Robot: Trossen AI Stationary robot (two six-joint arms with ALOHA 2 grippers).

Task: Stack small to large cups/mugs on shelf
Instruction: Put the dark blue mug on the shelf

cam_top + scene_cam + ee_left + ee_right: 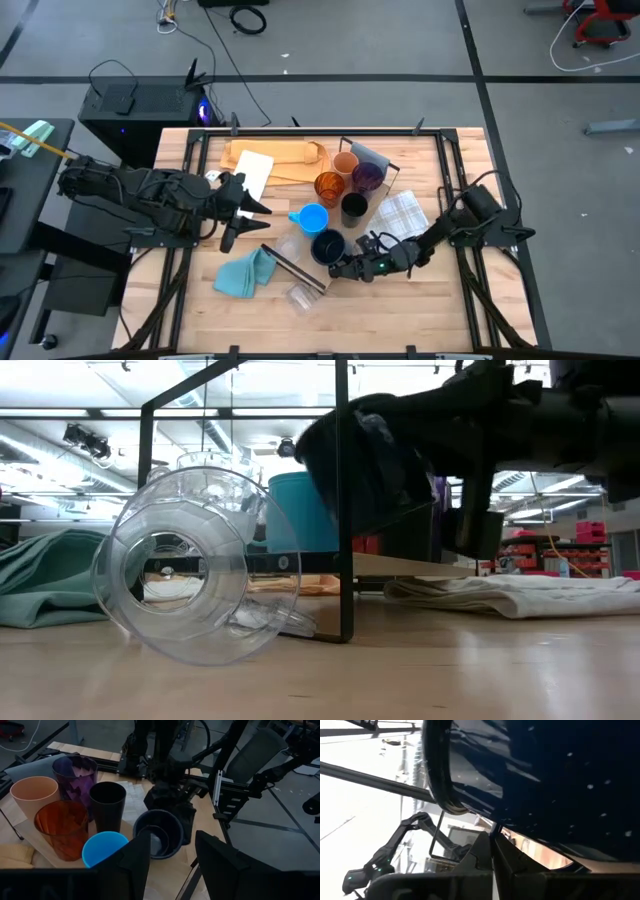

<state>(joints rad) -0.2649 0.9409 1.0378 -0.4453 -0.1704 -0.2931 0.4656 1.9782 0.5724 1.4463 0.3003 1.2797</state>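
High view shows the right gripper [345,268] clamped on the dark mug [327,246] tilted just above the shelf [380,215], beside the blue mug [312,218]. Left gripper [250,212] hovers nearby, fingers apart.

High view: overhead, straight down, far — whole surface [420,310], both arms. Low view: surface level, facing room, fallen clear cup [185,565] very near. Left wrist view: looks across cup cluster toward right arm. Right wrist view: pressed against dark mug [545,775]. All views share that dark mug — high view included.
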